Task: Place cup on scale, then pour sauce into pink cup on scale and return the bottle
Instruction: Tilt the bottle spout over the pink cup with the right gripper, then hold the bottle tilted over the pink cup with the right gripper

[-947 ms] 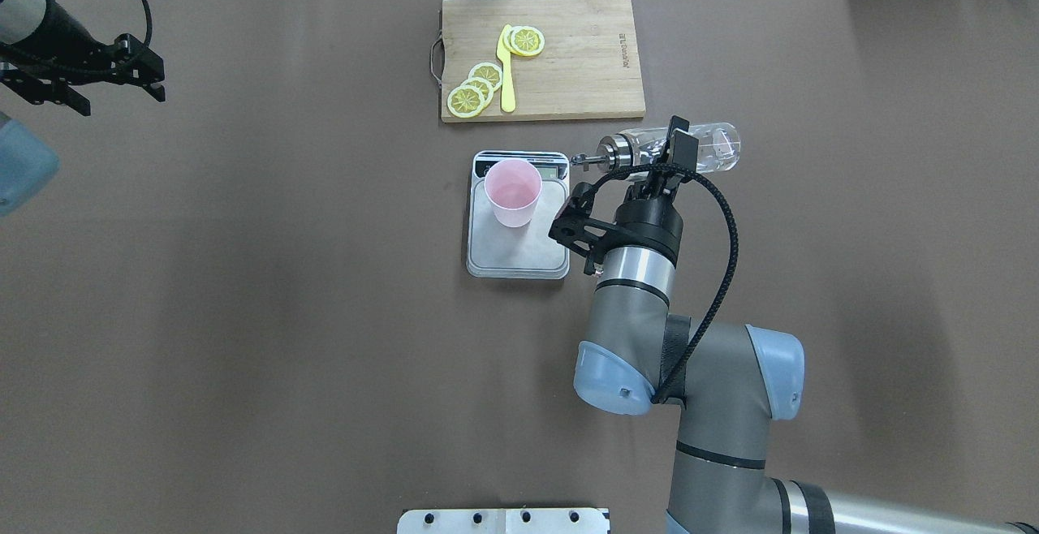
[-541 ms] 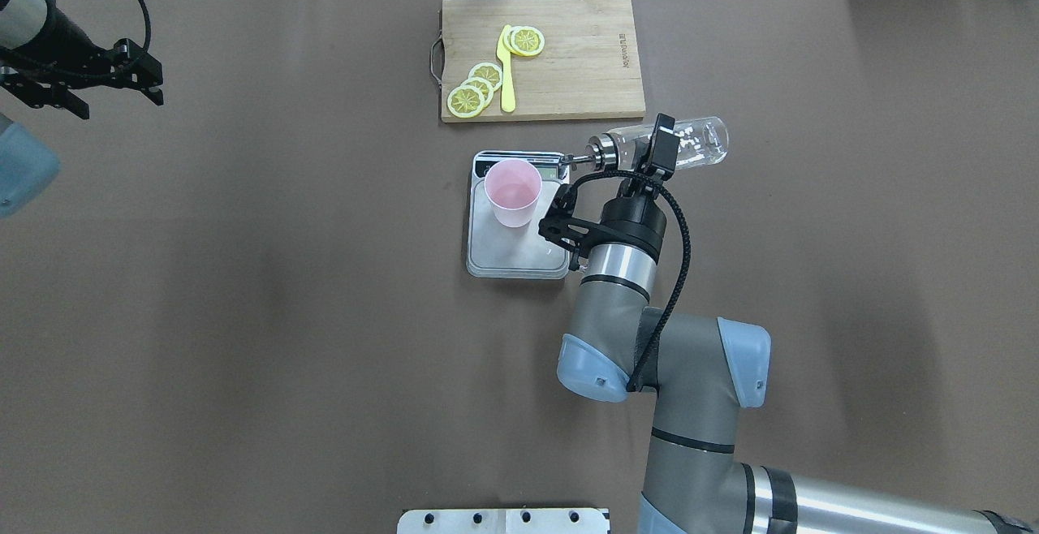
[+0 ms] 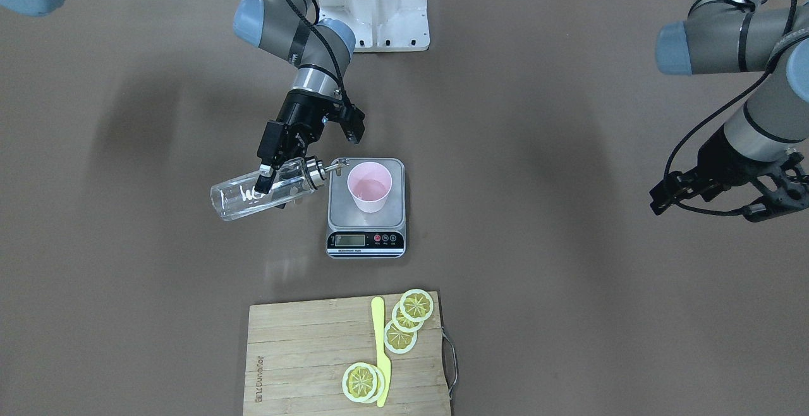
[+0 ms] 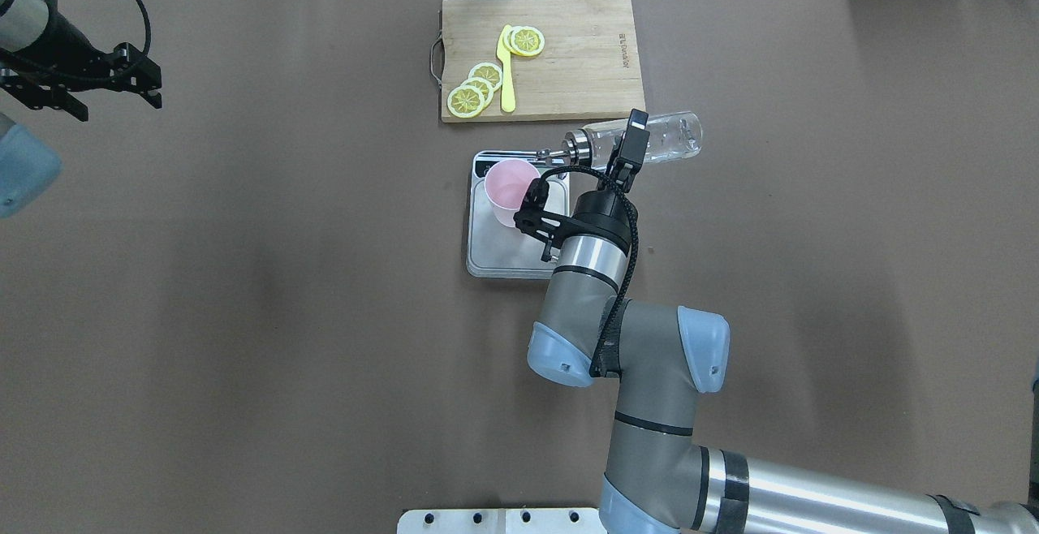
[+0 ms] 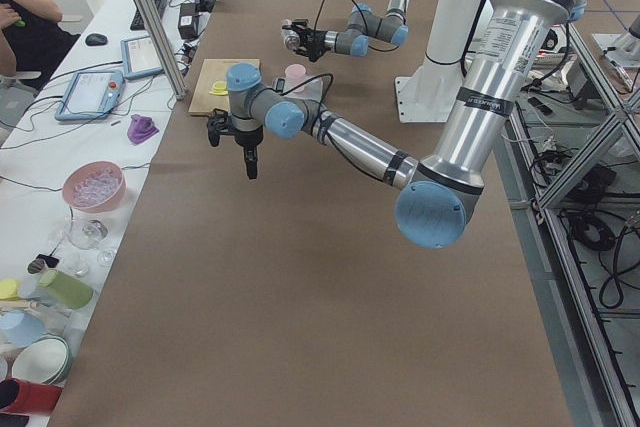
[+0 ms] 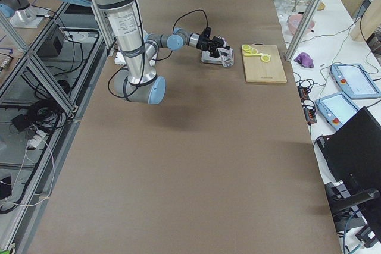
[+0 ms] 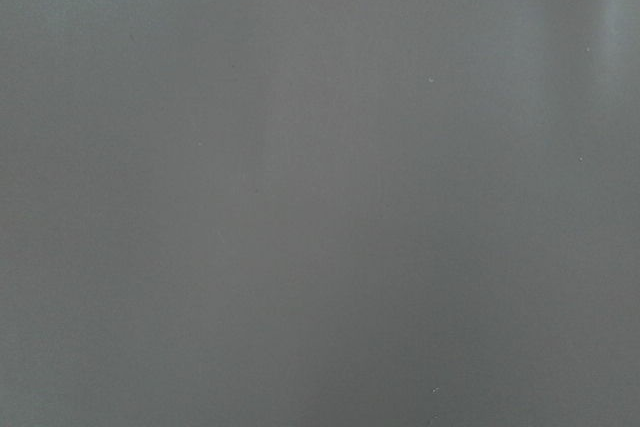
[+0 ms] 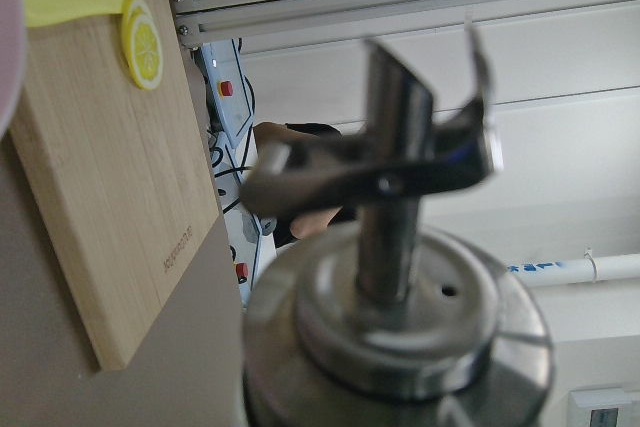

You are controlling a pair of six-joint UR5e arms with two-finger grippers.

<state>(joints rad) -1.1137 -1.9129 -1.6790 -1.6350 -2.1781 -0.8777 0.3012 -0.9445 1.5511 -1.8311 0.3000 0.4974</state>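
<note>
Tilting glass bottle, gripped by right fingers, at two o'clock of pink cup on scale; pour, return remain

Bottle shifted left — spout nearer cup.

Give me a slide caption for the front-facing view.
Right gripper holds the bottle on its side, spout near the cup on the scale.
</note>
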